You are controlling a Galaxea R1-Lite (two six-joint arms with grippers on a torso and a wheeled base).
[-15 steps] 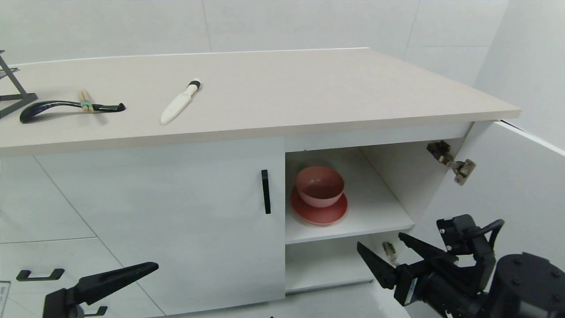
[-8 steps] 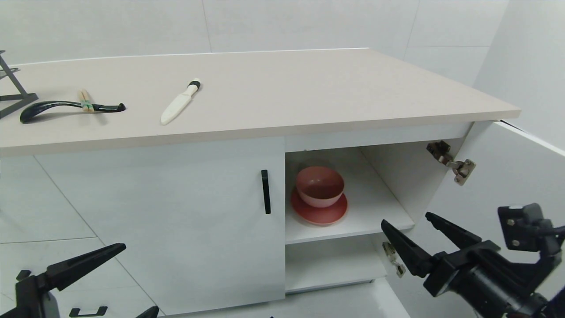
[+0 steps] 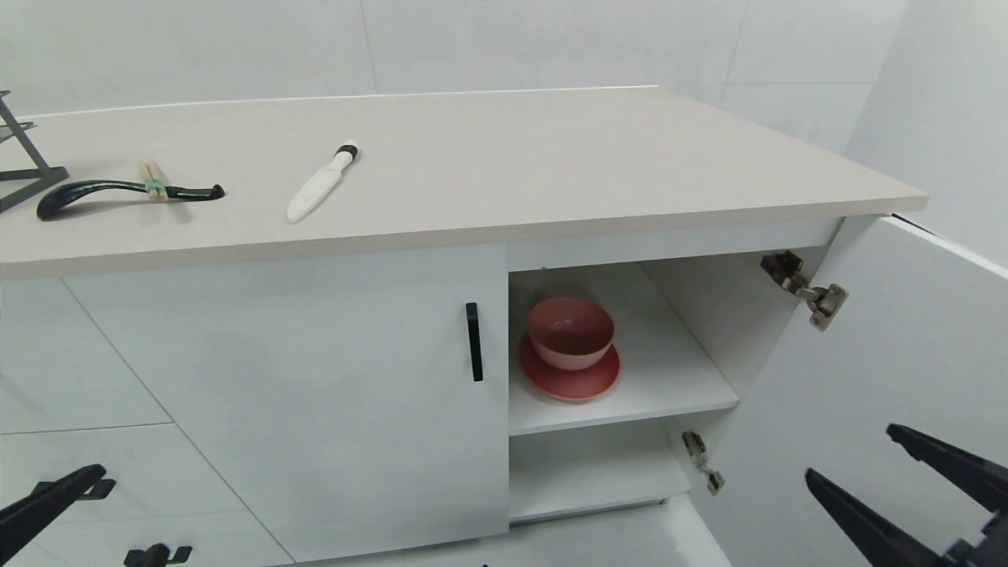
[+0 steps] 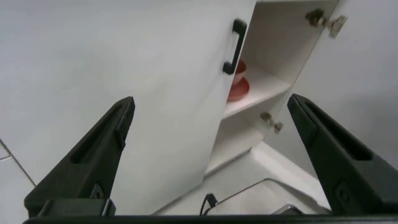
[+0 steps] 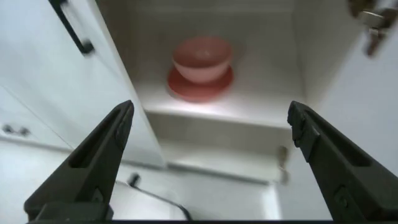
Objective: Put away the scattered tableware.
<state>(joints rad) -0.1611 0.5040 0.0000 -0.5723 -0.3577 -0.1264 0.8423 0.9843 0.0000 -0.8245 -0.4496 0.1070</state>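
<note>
The knife (image 3: 323,183) is laid near the counter's (image 3: 551,157) front edge, the spoon (image 3: 102,185) and chopsticks (image 3: 152,179) toward its left end. All are judged light, stiff and slick, best pinched mid-length. The counter is smooth, backed by a white tiled wall (image 3: 551,39). Below it, the left gripper (image 4: 210,102) and right gripper (image 5: 210,107) are spread, empty.
</note>
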